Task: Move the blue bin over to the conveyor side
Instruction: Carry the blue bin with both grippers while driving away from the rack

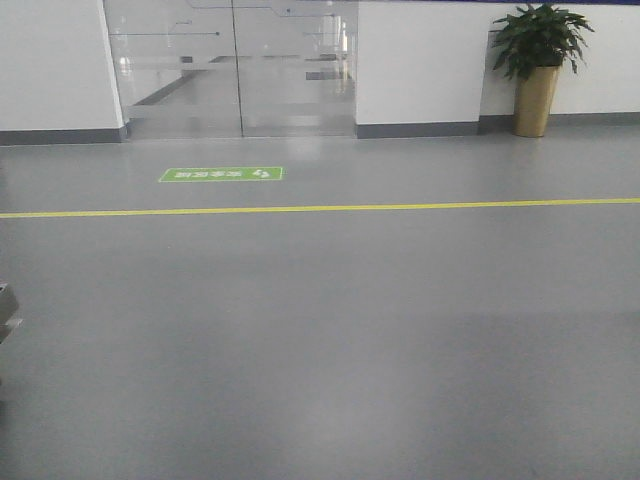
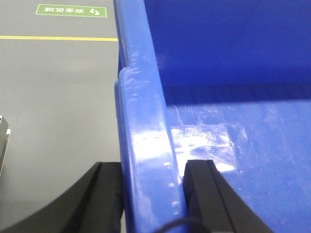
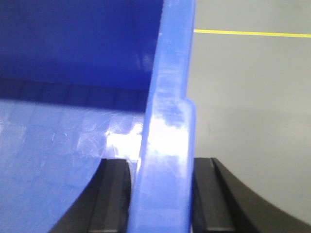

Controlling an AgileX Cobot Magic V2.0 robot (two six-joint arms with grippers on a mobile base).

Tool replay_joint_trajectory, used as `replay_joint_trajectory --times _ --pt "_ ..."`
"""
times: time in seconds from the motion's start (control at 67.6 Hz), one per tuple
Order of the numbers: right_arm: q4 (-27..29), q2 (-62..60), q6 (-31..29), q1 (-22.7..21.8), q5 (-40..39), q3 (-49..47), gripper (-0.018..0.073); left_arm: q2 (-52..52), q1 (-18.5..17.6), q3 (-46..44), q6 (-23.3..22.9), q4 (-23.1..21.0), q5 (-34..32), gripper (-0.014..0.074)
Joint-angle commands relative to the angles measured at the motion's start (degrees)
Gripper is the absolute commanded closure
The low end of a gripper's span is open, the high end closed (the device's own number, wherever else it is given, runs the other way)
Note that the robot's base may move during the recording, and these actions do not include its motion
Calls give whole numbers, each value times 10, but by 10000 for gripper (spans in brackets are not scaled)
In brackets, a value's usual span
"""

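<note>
The blue bin (image 2: 243, 87) fills both wrist views; its inside is empty and glossy. My left gripper (image 2: 153, 194) is shut on the bin's left rim (image 2: 146, 136), one black finger outside the wall and one inside. My right gripper (image 3: 163, 194) is shut on the blue bin (image 3: 63, 97) at its right rim (image 3: 167, 131) in the same way. Grey floor shows beyond both rims, so the bin is held above the floor. The bin and both grippers are out of the front view. The conveyor is out of view.
Grey floor (image 1: 320, 330) stretches ahead with a yellow line (image 1: 320, 209) and a green floor sign (image 1: 221, 174). Glass doors (image 1: 235, 65) and a white wall stand at the back, a potted plant (image 1: 538, 65) at the far right. A metal edge (image 1: 6, 310) pokes in at the left.
</note>
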Motion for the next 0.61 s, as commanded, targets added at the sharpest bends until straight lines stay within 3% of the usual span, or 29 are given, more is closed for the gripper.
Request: replay_joint_trajectory --times 0.0,0.592 --pt "-32 -12 -14 -2 -86 -12 631 -9 2 -8 9 2 -64 602" --pt "-32 -12 -14 -2 -86 -12 631 -9 2 -8 9 2 -64 602"
